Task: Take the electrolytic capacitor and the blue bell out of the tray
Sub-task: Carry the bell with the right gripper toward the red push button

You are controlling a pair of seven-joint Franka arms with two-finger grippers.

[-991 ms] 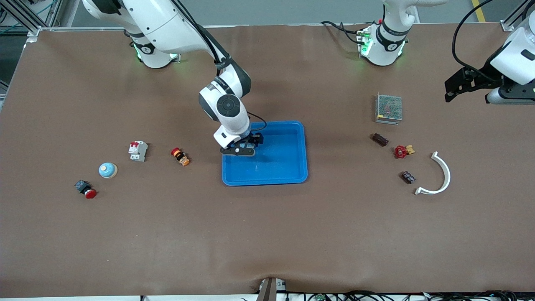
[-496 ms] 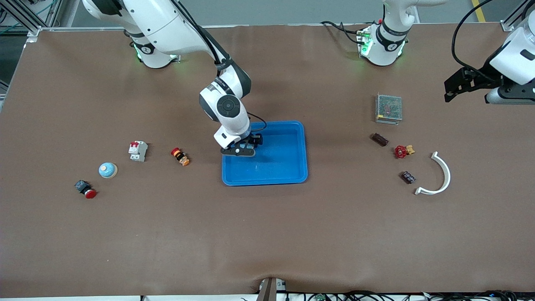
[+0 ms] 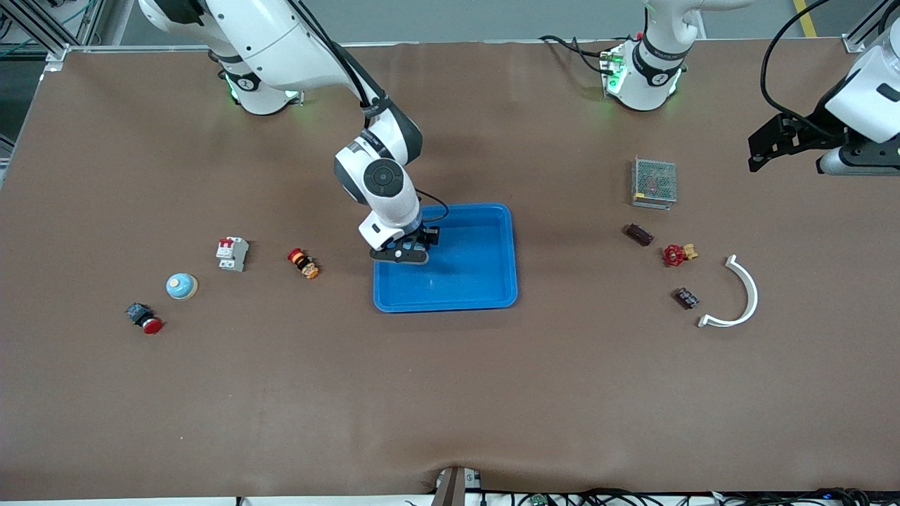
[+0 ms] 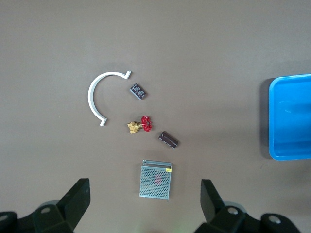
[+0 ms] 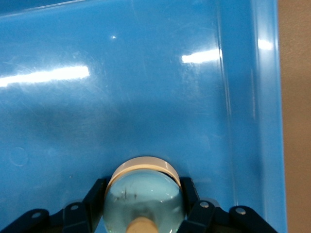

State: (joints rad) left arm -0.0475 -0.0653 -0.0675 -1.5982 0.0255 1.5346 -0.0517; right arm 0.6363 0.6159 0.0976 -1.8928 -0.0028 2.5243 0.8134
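A light blue bell (image 5: pixel 146 196) with a cream base sits between the fingers of my right gripper (image 5: pixel 143 188), which is shut on it low inside the blue tray (image 5: pixel 245 97). From the front, the right gripper (image 3: pixel 404 253) covers that bell at the right arm's end of the tray (image 3: pixel 510 246). A second bell (image 3: pixel 181 285) rests on the table toward the right arm's end. A dark capacitor (image 3: pixel 686 298) (image 4: pixel 139 91) and a similar dark part (image 3: pixel 639 234) (image 4: pixel 168 140) lie toward the left arm's end. My left gripper (image 3: pixel 763 149) (image 4: pixel 144 194) waits open high over that end.
Near the capacitor lie a white curved piece (image 3: pixel 738 295), a red valve (image 3: pixel 675 254) and a metal mesh box (image 3: pixel 654 183). Toward the right arm's end are a white breaker (image 3: pixel 232 254), an orange and red button (image 3: pixel 303 263) and a red push button (image 3: pixel 145 318).
My right gripper's fingers have closed onto the bell in the tray and the hand shifted slightly. The left arm has stayed in place.
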